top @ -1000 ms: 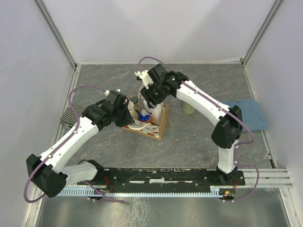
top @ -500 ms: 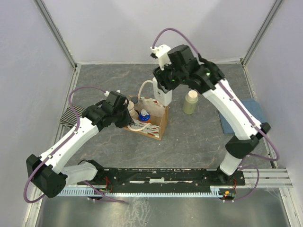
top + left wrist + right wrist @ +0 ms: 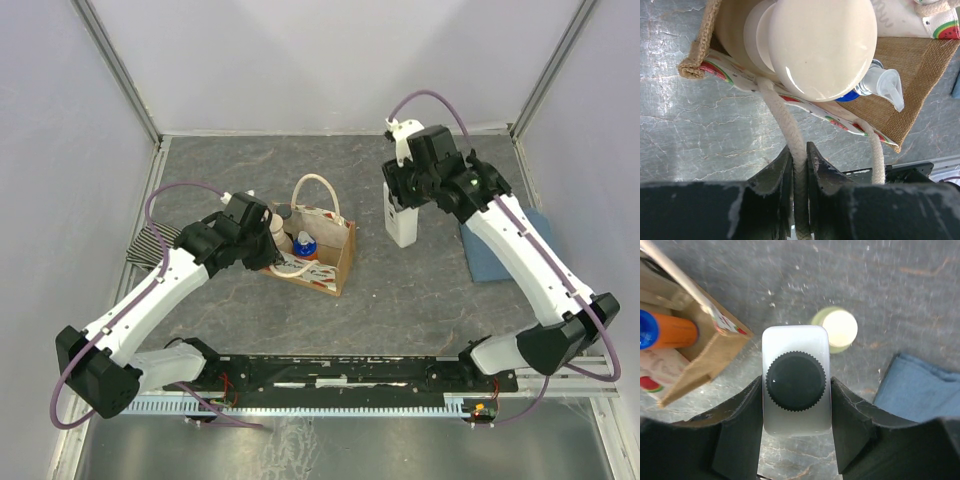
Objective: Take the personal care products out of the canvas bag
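We found an orange bottle in the bag. The left gripper clamped the bag's handle; the right gripper clamped a white bottle near a blue cloth.

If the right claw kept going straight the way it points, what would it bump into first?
The right claw points down, so the white bottle it clamps would probably meet the grey table first. The pale green bottle stands just off that line; how near is hard to judge.
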Motion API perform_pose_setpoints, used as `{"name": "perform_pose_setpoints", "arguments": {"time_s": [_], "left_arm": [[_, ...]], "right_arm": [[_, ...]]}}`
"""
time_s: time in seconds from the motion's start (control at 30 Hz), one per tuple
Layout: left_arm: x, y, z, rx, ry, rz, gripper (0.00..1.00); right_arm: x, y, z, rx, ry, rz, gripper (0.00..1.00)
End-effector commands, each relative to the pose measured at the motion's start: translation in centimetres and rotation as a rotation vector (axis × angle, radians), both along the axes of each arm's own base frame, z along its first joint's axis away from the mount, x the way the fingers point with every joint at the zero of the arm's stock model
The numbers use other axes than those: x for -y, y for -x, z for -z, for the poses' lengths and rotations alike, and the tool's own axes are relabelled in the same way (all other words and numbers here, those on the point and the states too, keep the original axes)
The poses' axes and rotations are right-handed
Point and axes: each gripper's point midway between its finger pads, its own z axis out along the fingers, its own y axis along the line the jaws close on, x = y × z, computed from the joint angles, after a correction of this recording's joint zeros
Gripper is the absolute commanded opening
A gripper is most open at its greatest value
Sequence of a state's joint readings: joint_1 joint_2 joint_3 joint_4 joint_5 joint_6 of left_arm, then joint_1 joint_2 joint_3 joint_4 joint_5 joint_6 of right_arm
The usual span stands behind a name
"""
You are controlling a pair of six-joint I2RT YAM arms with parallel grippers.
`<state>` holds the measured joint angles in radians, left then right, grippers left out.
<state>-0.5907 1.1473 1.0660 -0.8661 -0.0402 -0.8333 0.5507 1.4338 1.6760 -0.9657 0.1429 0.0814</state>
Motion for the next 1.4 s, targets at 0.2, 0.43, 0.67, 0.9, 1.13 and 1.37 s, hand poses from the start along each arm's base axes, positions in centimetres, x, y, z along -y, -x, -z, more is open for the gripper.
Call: {"name": "perform_pose_setpoints", "arguments": {"time_s": [0.2,0.43,0.67,0.9,1.13,1.37], "left_arm": [[0.8,0.1,0.1,-0.028,0.031,0.003,0.22],[0.7,0.2,0.4,-0.036,0.026,0.002,0.22],[0.7,0.3,0.5,-0.033,0.032,-0.003,0.22],[0.9,0.2,0.7,-0.036,0.041,0.001,0.22],[0.7,0.3,0.6,-0.027,0.043,-0.007,0.23],[0.6,0.4,0.3,-0.02,0.054,-0.023,0.22]], "right_arm": [[2.9,-2.0,1.4,0.222,-0.177,0.185,0.21],[3.9,-2.4,5.6,0.199,-0.185,0.26,0.22],[4.2,-2.2,7.1,0.163,-0.16,0.272,0.55],[4.2,-0.9,9.6,0.068,-0.143,0.278,0.78],[0.3,1.5,6.1,0.096,-0.231,0.119,0.82],[-11.4,4.2,1.3,0.074,-0.252,-0.258,0.75]]}}
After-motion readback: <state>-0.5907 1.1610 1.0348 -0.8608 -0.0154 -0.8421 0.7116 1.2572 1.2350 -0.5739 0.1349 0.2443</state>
